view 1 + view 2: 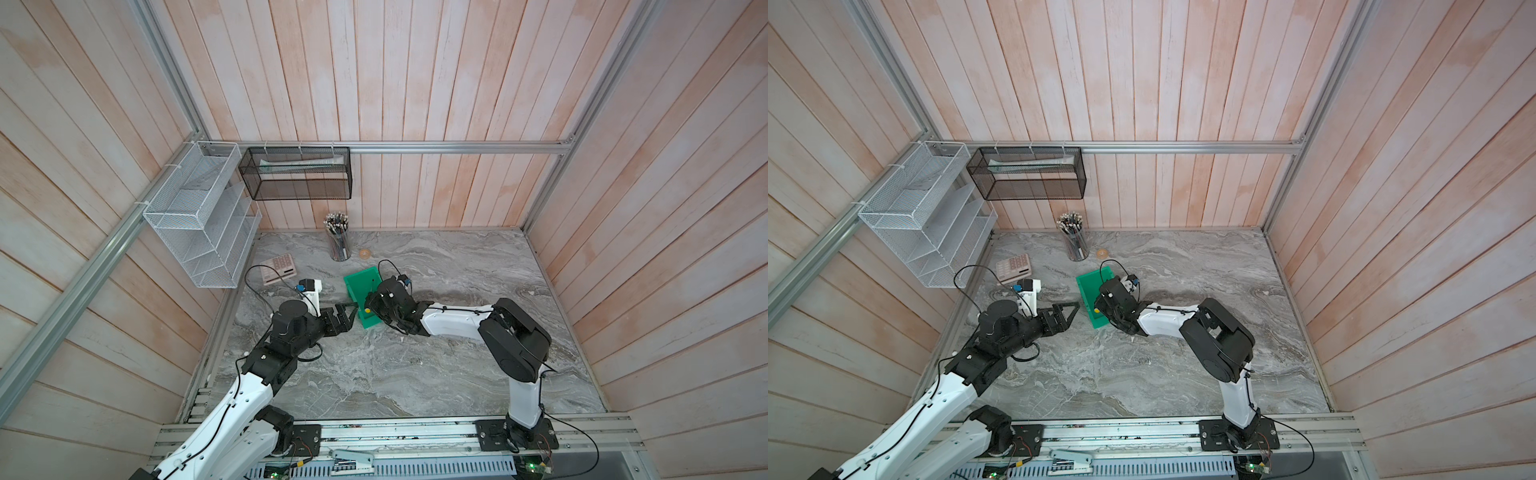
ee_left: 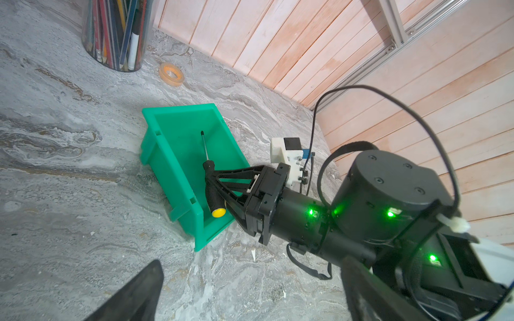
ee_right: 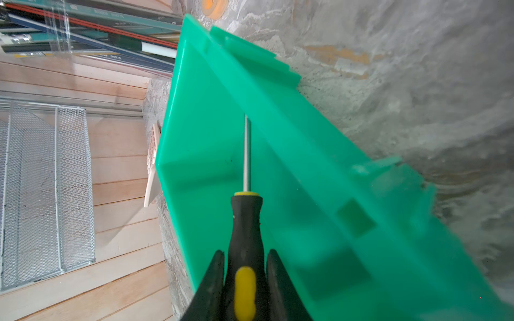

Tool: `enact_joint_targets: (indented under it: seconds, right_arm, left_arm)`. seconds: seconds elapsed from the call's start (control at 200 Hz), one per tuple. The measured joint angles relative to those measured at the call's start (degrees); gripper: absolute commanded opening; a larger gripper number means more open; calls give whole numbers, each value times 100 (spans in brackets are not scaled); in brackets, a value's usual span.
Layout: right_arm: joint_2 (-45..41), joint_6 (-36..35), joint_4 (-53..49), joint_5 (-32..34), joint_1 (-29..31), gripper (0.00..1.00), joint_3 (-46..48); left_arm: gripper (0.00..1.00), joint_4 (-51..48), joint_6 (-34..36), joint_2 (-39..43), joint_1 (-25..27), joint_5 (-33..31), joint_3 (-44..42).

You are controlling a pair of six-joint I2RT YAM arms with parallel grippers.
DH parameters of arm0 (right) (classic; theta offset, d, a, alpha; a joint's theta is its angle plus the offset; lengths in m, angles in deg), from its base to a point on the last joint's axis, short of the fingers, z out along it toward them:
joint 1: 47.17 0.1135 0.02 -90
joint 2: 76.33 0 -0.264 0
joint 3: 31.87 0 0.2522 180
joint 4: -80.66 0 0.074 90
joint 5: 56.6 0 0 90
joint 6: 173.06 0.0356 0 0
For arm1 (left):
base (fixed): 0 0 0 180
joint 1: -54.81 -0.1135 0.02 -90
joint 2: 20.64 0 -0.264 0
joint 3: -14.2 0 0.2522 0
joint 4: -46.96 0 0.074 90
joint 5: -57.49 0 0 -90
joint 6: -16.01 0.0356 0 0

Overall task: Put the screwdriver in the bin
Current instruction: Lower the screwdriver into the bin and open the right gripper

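The right gripper (image 2: 208, 173) is clamped on the black-and-yellow handle of the screwdriver (image 2: 212, 196), one finger on either side of the grip, as the right wrist view shows plainly (image 3: 245, 258). The screwdriver (image 3: 246, 222) is held inside the outline of the green bin (image 2: 167, 155), which stands on the marble tabletop (image 1: 415, 353) left of the middle and nearer the far edge, a little short of the pencil cup (image 2: 116, 36) and the tape roll (image 2: 171, 74). The tool's long axis runs along the bin's length: the thin shaft points toward the tall back wall and slopes down to the floor, while the yellow butt end sits raised above the low front lip. Whether the tip touches the floor cannot be told. The bin lies directly under the held tool, so the release looks to need only parted jaws, perhaps after lowering the handle so it does not bounce over the lip. The left gripper (image 1: 351, 318) hovers just beside the bin's left wall in both top views (image 1: 1071, 316), jaws spread and empty.
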Motion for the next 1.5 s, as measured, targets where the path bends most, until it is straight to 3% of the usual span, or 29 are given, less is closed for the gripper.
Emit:
enact_joint_targets:
  seconds: [0.285,0.83,0.85,1.01,1.385,1.5]
  right_arm:
    - [264,170,-15,9,-15,35,-79]
    - [306,297,7,17,-22,36,-81]
    - [306,302,7,17,-22,40,-81]
    - [304,258,83,22,-24,47,-92]
    - [-129,-11,131,175,-114,58,70]
    - [-426,-151,203,214,-166,69,129]
  left_arm:
    - [100,-2,-39,-11,0,13,-31]
    - [100,-4,-37,-98,0,13,-31]
    - [100,-7,-37,-98,0,11,-31]
    - [100,-13,-35,-98,0,11,-31]
    - [100,-63,-33,-295,0,11,-17]
    - [100,-122,-15,-345,0,-9,96]
